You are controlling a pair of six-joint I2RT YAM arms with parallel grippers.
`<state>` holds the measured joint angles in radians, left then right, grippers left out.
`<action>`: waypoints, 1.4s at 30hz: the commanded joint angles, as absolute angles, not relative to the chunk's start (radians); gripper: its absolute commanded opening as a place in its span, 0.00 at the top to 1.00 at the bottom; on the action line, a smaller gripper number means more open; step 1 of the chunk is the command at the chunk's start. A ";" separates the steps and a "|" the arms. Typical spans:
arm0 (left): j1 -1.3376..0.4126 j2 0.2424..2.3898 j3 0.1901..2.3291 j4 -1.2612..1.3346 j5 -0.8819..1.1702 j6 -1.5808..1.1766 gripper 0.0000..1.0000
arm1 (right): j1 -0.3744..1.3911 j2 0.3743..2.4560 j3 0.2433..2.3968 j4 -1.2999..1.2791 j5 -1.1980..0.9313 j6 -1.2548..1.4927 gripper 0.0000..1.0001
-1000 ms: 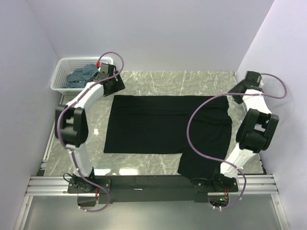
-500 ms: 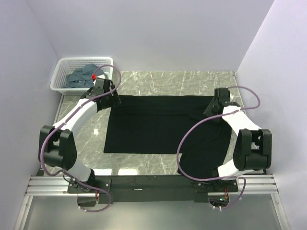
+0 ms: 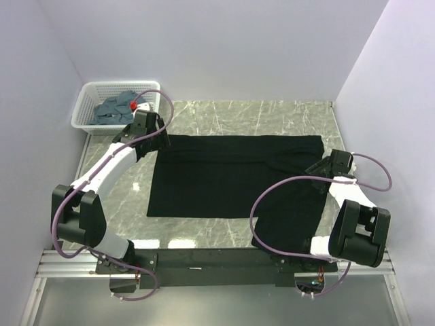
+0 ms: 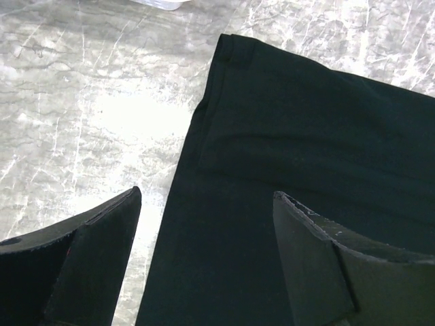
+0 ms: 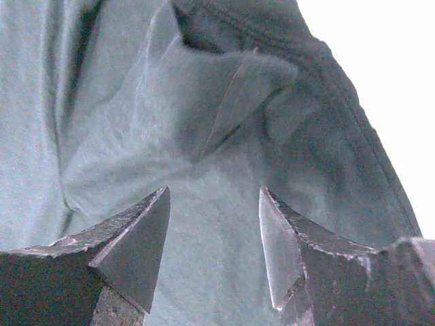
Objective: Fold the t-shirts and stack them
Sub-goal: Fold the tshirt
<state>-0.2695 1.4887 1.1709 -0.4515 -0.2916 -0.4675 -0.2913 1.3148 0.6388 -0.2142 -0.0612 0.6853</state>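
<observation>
Marble table [image 3: 238, 112] is carrying the black t-shirt [image 3: 217, 180] spread flat. I'm holding my left gripper [image 4: 205, 197] stretched forward, jaws spread, shirt's corner edge directly under it. My right gripper [image 5: 214, 193] is hovering, jaws apart, over bunched sleeve cloth.

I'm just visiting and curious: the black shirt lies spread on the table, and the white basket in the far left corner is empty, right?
Not quite. The white basket holds crumpled blue-grey shirts, as the top external view shows. The black shirt does lie spread on the table.
</observation>
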 commanded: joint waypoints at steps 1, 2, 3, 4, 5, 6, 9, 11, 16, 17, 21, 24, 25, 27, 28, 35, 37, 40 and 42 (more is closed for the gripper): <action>-0.272 1.476 1.181 -0.428 -0.314 -0.446 0.16 | -0.317 1.307 0.641 -0.077 -0.130 0.735 0.38; -0.270 1.482 1.183 -0.429 -0.314 -0.446 0.16 | -0.324 1.325 0.644 -0.077 -0.129 0.742 0.38; -0.270 1.488 1.184 -0.430 -0.316 -0.446 0.16 | -0.328 1.330 0.647 -0.077 -0.124 0.747 0.38; -0.271 1.489 1.184 -0.431 -0.318 -0.445 0.16 | -0.336 1.335 0.640 -0.068 -0.117 0.755 0.38; -0.270 1.491 1.186 -0.433 -0.316 -0.445 0.16 | -0.340 1.339 0.634 -0.037 -0.117 0.759 0.38; -0.270 1.496 1.187 -0.433 -0.318 -0.443 0.16 | -0.344 1.342 0.627 -0.023 -0.121 0.761 0.38; -0.270 1.502 1.187 -0.434 -0.314 -0.443 0.16 | -0.347 1.374 0.626 -0.005 -0.127 0.762 0.39; -0.270 1.502 1.189 -0.434 -0.313 -0.443 0.16 | -0.347 1.400 0.629 -0.005 -0.143 0.765 0.39; -0.270 1.511 1.189 -0.434 -0.318 -0.443 0.16 | -0.348 1.414 0.618 -0.003 -0.153 0.759 0.40; -0.270 1.514 1.190 -0.436 -0.316 -0.443 0.16 | -0.347 1.417 0.620 -0.003 -0.147 0.756 0.40; -0.270 1.519 1.192 -0.437 -0.301 -0.445 0.16 | -0.348 1.436 0.621 0.029 -0.158 0.753 0.43; -0.270 1.519 1.192 -0.437 -0.304 -0.443 0.16 | -0.345 1.440 0.629 0.049 -0.153 0.756 0.44; -0.270 1.519 1.192 -0.437 -0.308 -0.443 0.16 | -0.345 1.446 0.632 0.054 -0.153 0.753 0.49; -0.270 1.517 1.192 -0.437 -0.311 -0.442 0.16 | -0.345 1.454 0.649 0.055 -0.153 0.752 0.53; -0.270 1.517 1.192 -0.437 -0.311 -0.442 0.16 | -0.345 1.460 0.653 0.057 -0.153 0.752 0.58; -0.270 1.525 1.193 -0.439 -0.310 -0.439 0.16 | -0.338 1.471 0.703 0.032 -0.176 0.756 1.00; -0.270 1.525 1.192 -0.437 -0.307 -0.439 0.16 | -0.334 1.473 0.721 0.029 -0.183 0.759 1.00; -0.270 1.525 1.192 -0.436 -0.304 -0.436 0.16 | -0.321 1.474 0.756 0.011 -0.181 0.762 1.00; -0.270 1.526 1.192 -0.439 -0.307 -0.434 0.16 | -0.311 1.486 0.797 -0.014 -0.179 0.764 1.00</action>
